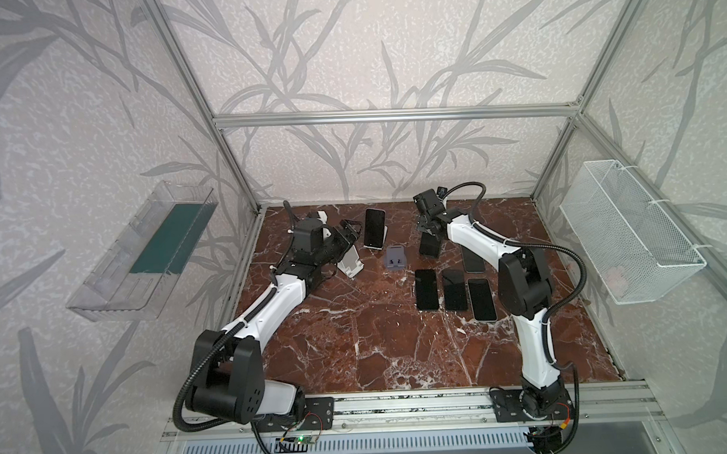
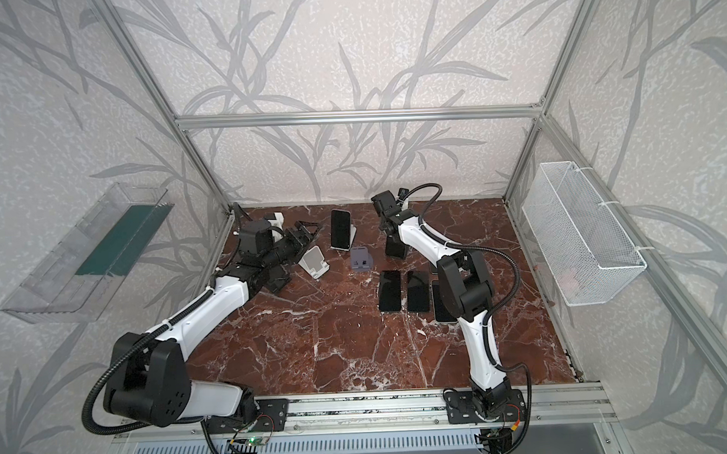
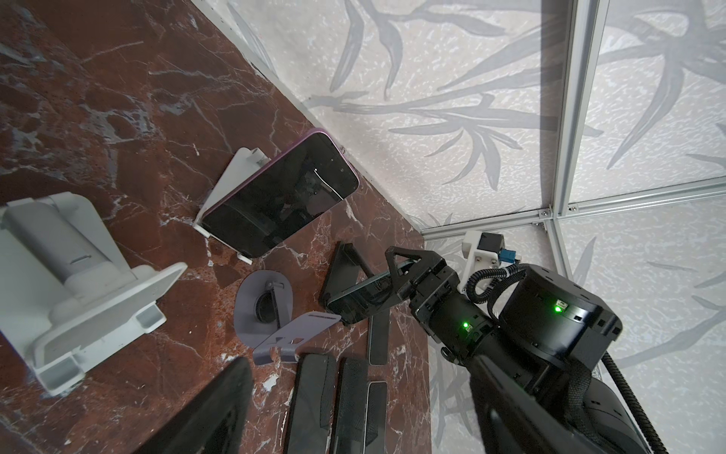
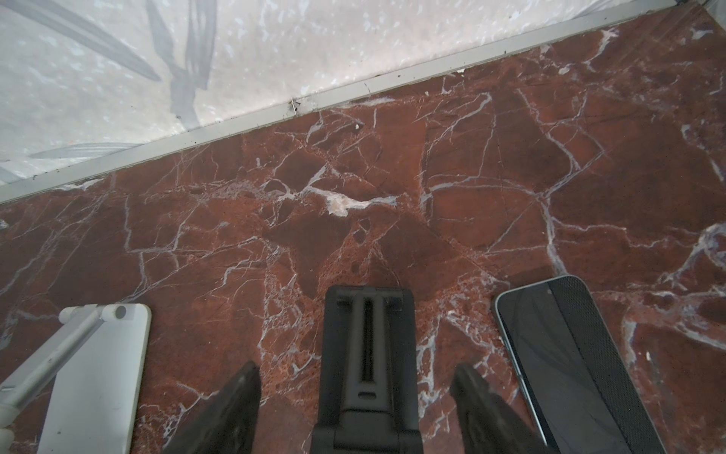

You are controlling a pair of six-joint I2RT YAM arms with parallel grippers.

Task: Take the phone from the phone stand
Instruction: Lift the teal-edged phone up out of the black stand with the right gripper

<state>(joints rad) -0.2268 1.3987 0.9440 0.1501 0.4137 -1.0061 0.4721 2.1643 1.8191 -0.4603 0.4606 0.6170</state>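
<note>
Two phones stand propped near the back of the bench (image 1: 357,340). The phone (image 3: 361,296) is a dark slab with a glossy black screen. It leans on a black stand (image 4: 367,334) right of centre in both top views, and the right gripper (image 4: 357,367) has its jaws clamped on its sides. Left of it, a purple-edged phone (image 1: 373,228) leans on a white stand (image 3: 239,173). The left gripper (image 1: 345,233) holds nothing, with its jaws apart.

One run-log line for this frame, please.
right gripper: shut on phone | phone: not yet off black stand | left gripper: open, empty | step: lift pending
</note>
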